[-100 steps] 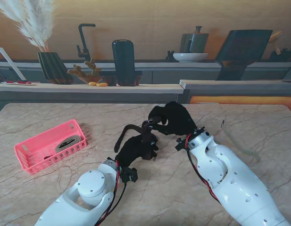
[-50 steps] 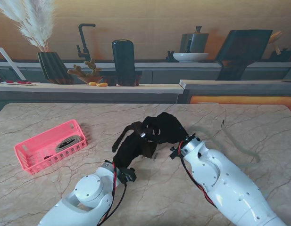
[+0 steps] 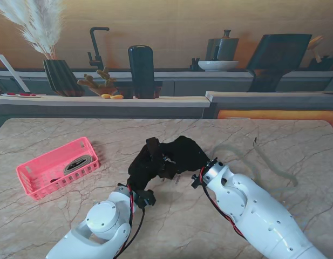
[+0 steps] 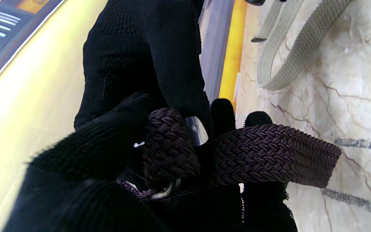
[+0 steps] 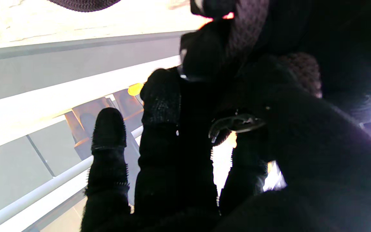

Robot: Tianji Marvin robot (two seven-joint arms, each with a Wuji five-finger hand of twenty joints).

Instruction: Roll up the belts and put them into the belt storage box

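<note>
A dark braided belt (image 3: 153, 147) is held above the table between both black-gloved hands. My left hand (image 3: 143, 171) is shut on its partly wound coil (image 4: 170, 146), and a short tail (image 4: 269, 154) sticks out past the fingers. My right hand (image 3: 187, 154) presses in from the right, shut on the same belt near the metal buckle ring (image 5: 236, 124). The pink belt storage box (image 3: 57, 181) sits at the left, apart from the hands, with a rolled belt (image 3: 80, 163) inside. A beige belt (image 3: 266, 163) lies loose on the table at the right.
Beyond the table's far edge a counter holds a vase (image 3: 61, 75), a dark jar (image 3: 141, 70), a bowl (image 3: 217, 65) and other items. The marble table (image 3: 171, 216) shows bare between my two arms.
Both hands have drawn together and moved nearer to me and leftward. The belt's long hanging tail has shortened to a stub standing above the left hand.
</note>
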